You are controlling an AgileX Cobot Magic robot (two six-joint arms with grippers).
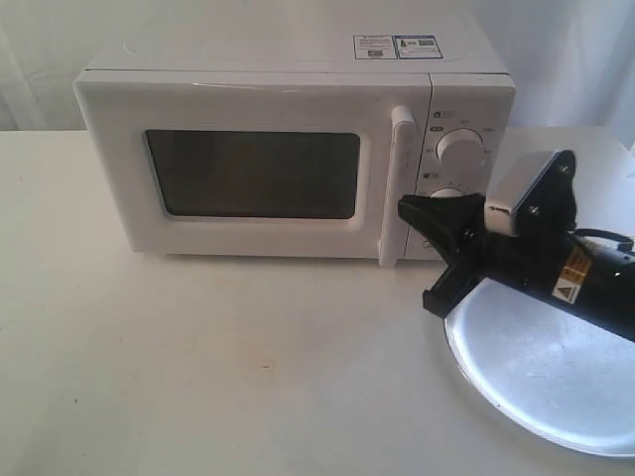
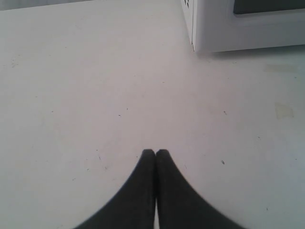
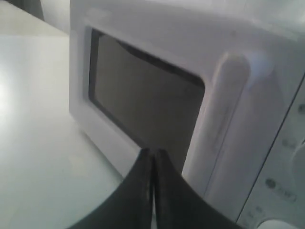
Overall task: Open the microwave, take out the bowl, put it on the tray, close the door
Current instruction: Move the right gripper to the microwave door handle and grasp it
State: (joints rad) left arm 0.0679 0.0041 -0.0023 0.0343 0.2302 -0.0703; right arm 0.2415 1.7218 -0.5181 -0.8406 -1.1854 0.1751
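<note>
The white microwave (image 1: 288, 89) stands at the back of the table, its door (image 1: 253, 174) closed and the window dark. No bowl shows in any view. The vertical bar handle (image 1: 400, 183) runs down the door's right edge. My right gripper (image 1: 405, 208) is shut and empty, its tips just in front of the handle's lower half; in the right wrist view the gripper (image 3: 152, 152) points at the door beside the handle (image 3: 224, 114). The silver tray (image 1: 556, 377) lies at the front right, partly under the right arm. My left gripper (image 2: 156, 152) is shut and empty above bare table.
Two round knobs (image 1: 458, 147) sit right of the handle, the lower one hidden behind my right gripper. The white table (image 1: 198, 357) stretches left and in front of the microwave. A lower corner of the microwave (image 2: 248, 28) shows in the left wrist view.
</note>
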